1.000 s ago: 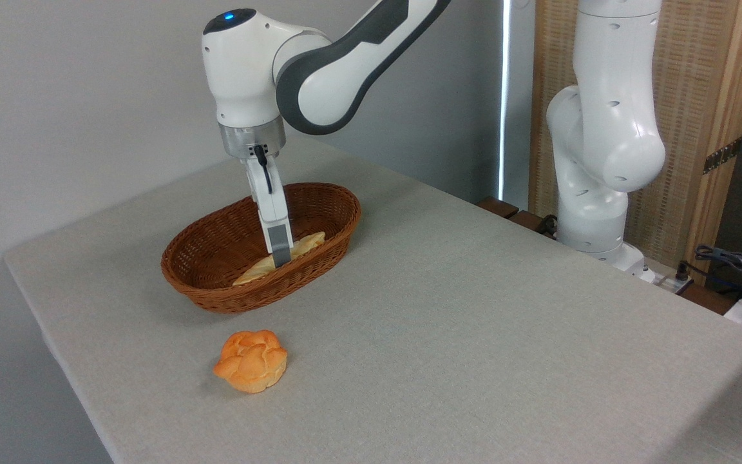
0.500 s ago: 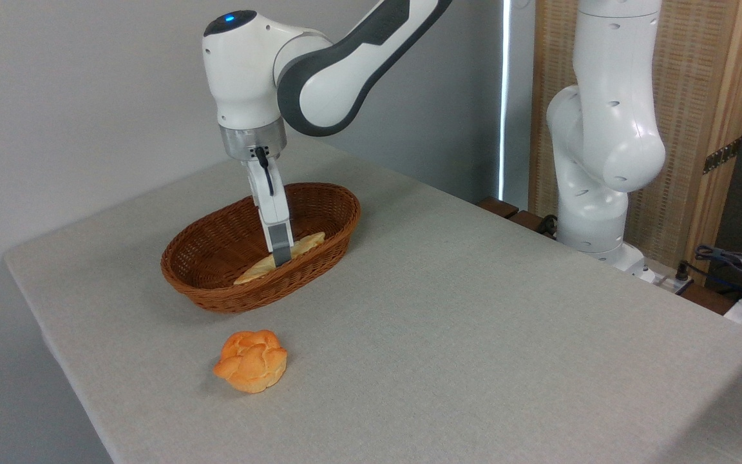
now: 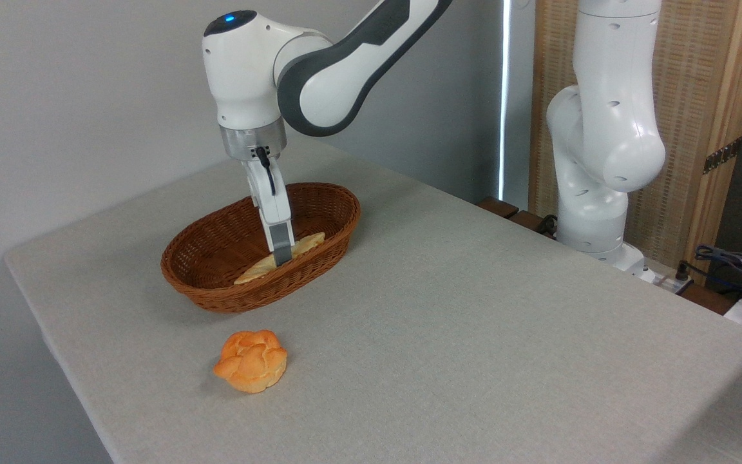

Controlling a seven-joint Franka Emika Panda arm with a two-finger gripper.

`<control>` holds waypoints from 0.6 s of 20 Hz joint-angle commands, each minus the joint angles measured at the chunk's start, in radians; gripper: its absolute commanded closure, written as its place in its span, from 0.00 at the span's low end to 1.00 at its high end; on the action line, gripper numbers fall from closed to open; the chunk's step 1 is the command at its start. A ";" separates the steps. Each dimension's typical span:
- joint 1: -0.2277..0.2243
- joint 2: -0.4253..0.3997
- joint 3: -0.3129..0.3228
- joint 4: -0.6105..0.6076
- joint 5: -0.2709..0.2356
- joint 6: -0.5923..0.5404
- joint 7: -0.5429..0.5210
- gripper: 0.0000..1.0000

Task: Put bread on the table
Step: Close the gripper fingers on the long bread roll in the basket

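A plain pale grey wall [image 3: 75, 96] fills the left and back. A narrow bright vertical strip of light [image 3: 506, 96] runs beside a wooden-framed woven screen [image 3: 699, 96] on the right. Dark cables [image 3: 732, 264] lie at the lower right edge.

The table [image 3: 474, 335] is a broad flat top under light grey-beige woven cloth, its far-left corner rounded; directly on it stand a brown oval wicker basket [image 3: 216, 293] toward the back left and, apart from it nearer the front, a round knotted orange bun [image 3: 252, 361].
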 commanded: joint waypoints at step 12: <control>-0.010 -0.013 0.019 0.027 -0.059 0.026 -0.050 0.59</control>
